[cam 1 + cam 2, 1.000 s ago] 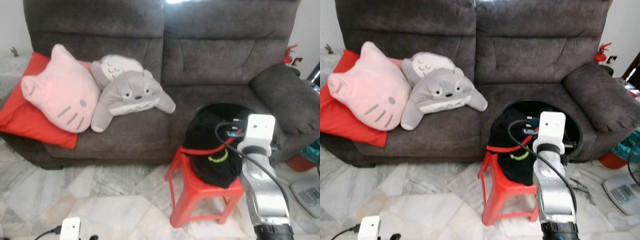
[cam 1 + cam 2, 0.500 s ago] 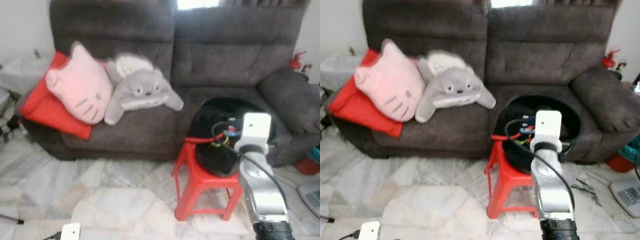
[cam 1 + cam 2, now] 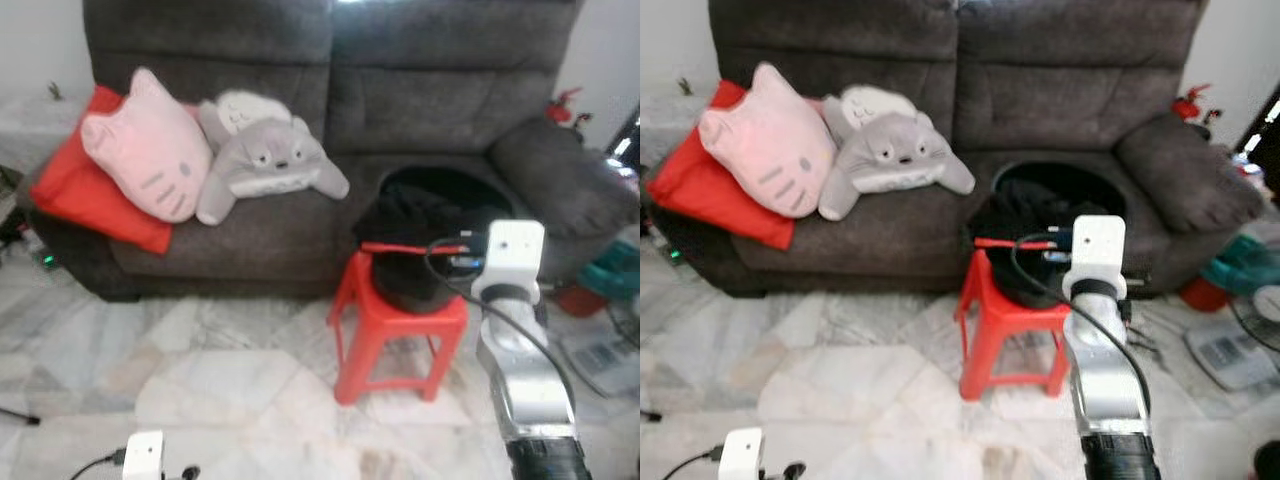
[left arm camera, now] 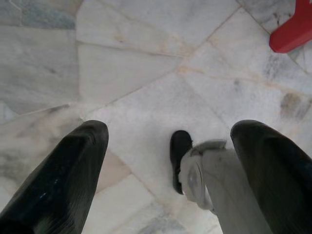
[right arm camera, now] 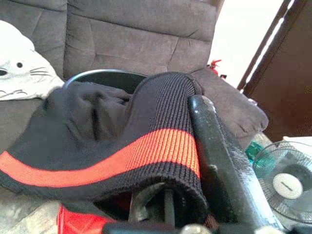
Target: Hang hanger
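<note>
Your camera drew back since the earlier frame; the sofa sat farther off. Red stool stood before it, bearing the black garment with a red stripe across it. Right gripper pinched the garment's ribbed hem. Left gripper hung spread over the floor.
</note>
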Available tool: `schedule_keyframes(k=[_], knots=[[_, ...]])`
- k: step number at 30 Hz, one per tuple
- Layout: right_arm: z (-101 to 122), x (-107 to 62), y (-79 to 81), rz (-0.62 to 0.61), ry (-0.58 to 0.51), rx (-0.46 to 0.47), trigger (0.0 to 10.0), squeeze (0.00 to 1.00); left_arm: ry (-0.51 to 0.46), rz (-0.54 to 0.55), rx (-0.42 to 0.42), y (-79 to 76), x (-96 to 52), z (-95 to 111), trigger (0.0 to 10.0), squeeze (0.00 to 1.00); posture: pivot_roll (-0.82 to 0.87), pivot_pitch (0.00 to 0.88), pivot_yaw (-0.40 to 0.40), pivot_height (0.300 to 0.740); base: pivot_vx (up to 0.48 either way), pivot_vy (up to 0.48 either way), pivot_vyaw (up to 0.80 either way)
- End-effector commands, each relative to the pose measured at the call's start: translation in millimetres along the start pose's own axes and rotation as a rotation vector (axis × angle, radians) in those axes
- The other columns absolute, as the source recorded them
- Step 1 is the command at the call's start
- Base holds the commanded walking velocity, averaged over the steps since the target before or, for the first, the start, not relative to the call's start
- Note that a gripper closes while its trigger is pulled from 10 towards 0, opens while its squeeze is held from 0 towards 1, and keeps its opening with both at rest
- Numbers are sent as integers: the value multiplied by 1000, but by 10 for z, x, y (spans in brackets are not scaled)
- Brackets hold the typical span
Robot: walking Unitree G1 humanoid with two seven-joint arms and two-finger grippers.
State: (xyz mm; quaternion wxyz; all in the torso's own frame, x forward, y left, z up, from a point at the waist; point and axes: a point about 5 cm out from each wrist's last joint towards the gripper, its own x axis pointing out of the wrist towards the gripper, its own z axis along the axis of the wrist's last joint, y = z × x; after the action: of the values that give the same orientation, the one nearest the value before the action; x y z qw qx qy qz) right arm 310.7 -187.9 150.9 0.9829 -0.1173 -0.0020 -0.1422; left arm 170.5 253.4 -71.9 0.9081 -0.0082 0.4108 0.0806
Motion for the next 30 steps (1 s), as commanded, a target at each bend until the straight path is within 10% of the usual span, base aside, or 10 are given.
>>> schedule_keyframes(k=[1,16,23,30], knots=[[65,19,-37,-13,-29,-2,10000,0,21,-7,0,-32,-11,-65,10000,0,-45,0,-50,716,-270,0,0],[454,-5,119,87,-257,-38,10000,0,20,-12,12,-28,-10,-58,10000,0,-45,0,-46,716,-216,0,0],[1143,-330,689,534,-565,36,10000,0,24,-15,24,-24,-9,-57,10000,0,-52,0,-44,716,0,0,0],[1048,-532,969,717,-579,-8,10000,0,23,-16,23,-39,-6,-53,10000,0,-43,0,-51,716,0,0,0]])
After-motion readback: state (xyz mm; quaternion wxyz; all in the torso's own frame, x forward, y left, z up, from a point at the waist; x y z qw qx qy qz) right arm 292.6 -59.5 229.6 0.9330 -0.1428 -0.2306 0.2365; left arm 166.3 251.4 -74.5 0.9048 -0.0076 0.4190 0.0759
